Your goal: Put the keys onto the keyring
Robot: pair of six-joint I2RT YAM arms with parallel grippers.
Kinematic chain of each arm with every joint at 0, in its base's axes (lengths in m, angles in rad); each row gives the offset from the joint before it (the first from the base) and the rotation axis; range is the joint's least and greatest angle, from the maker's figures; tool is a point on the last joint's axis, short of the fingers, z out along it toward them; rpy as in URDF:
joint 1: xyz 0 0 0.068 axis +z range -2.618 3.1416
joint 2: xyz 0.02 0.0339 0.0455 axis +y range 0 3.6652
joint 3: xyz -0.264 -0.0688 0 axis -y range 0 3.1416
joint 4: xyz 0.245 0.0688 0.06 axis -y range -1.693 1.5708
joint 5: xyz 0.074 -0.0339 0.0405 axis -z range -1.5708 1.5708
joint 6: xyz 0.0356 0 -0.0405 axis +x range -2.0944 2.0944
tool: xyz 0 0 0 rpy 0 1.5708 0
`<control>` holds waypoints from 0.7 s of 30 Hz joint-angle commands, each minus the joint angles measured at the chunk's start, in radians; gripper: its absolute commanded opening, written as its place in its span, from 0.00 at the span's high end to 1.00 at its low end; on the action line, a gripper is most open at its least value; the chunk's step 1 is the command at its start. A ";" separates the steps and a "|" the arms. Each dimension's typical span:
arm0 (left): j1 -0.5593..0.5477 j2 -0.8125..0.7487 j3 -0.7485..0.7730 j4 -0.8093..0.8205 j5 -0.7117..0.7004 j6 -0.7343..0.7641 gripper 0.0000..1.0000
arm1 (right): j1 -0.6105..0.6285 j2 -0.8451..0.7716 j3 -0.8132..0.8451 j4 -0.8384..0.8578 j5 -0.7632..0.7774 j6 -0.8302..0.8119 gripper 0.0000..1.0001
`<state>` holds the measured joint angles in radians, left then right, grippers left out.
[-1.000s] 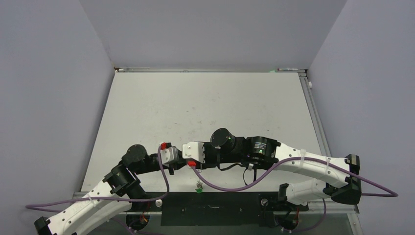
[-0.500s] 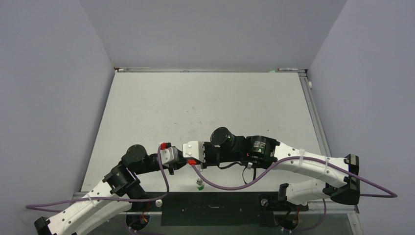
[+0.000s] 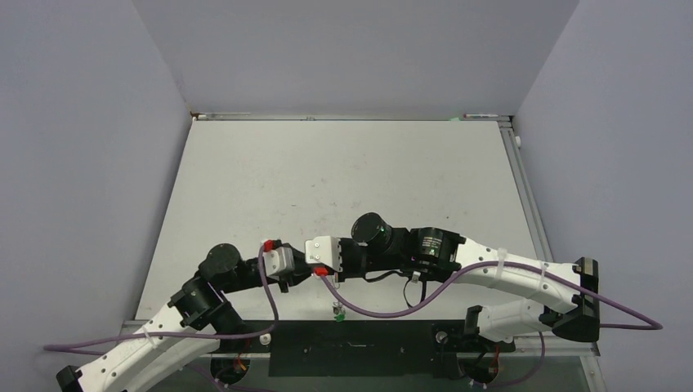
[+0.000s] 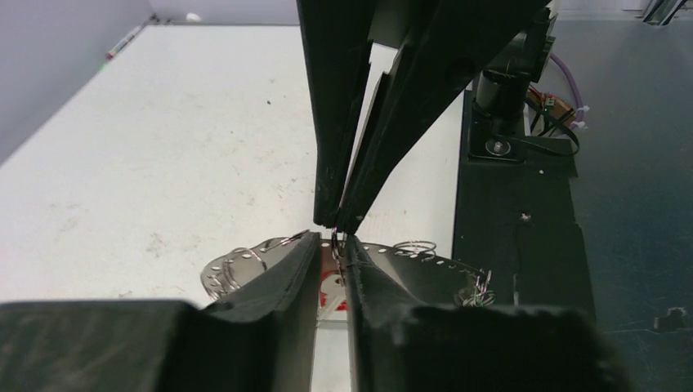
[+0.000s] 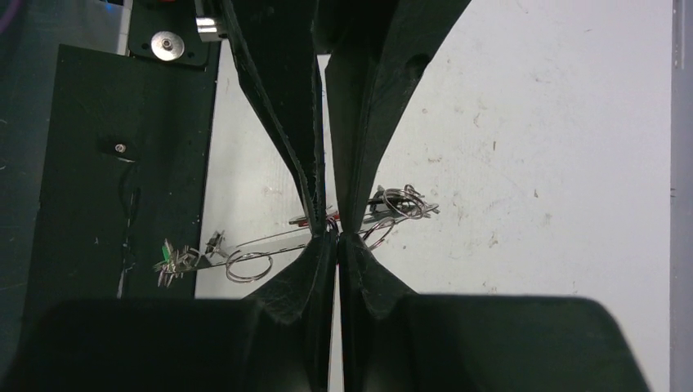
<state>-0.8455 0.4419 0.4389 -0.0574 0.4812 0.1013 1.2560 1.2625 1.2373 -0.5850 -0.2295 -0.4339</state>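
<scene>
My two grippers meet tip to tip near the table's front edge. The left gripper (image 3: 292,271) (image 4: 333,245) is opening at the red-tagged key (image 4: 331,287), which shows in the slit between its fingers. The right gripper (image 3: 309,263) (image 5: 330,235) is shut, pinching a thin wire of the keyring (image 4: 245,260) (image 5: 270,237) just above the left tips. The keyring's flat metal plate and wire loop hang out on both sides of the fingers, with a small loose ring (image 5: 248,265) on it. The green-tagged key (image 3: 337,310) (image 5: 167,257) (image 4: 478,290) hangs at the plate's near end by the table edge.
A black strip (image 3: 351,347) with the arm bases runs along the table's front edge, right under the plate's green end. The purple cable (image 3: 384,309) loops beside the grippers. Grey walls stand on three sides of the white table (image 3: 343,180).
The grippers stay tip to tip. The left arm's elbow has shifted slightly left and the green-tagged end of the plate has moved a little to the right.
</scene>
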 commanded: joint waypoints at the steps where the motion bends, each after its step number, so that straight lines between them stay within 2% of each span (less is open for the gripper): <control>1: -0.003 -0.049 0.040 0.082 -0.009 0.003 0.78 | -0.009 -0.067 -0.064 0.125 -0.033 0.025 0.95; 4: 0.001 -0.075 0.037 0.090 -0.016 0.000 0.65 | -0.007 -0.121 -0.132 0.205 -0.033 0.048 0.95; 6: 0.007 -0.089 0.037 0.092 -0.016 -0.001 0.62 | -0.008 -0.161 -0.176 0.262 -0.032 0.064 0.95; 8: 0.009 -0.099 0.033 0.098 -0.017 -0.002 0.62 | -0.008 -0.211 -0.218 0.321 -0.027 0.081 0.95; 15: 0.010 -0.093 0.022 0.128 0.041 -0.015 0.71 | -0.008 -0.354 -0.359 0.545 -0.023 0.142 0.95; 21: 0.010 -0.095 0.009 0.169 0.093 -0.036 0.72 | -0.007 -0.398 -0.428 0.688 -0.009 0.178 0.95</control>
<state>-0.8421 0.3485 0.4385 0.0269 0.5144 0.0891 1.2552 0.8864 0.8284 -0.1104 -0.2428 -0.2977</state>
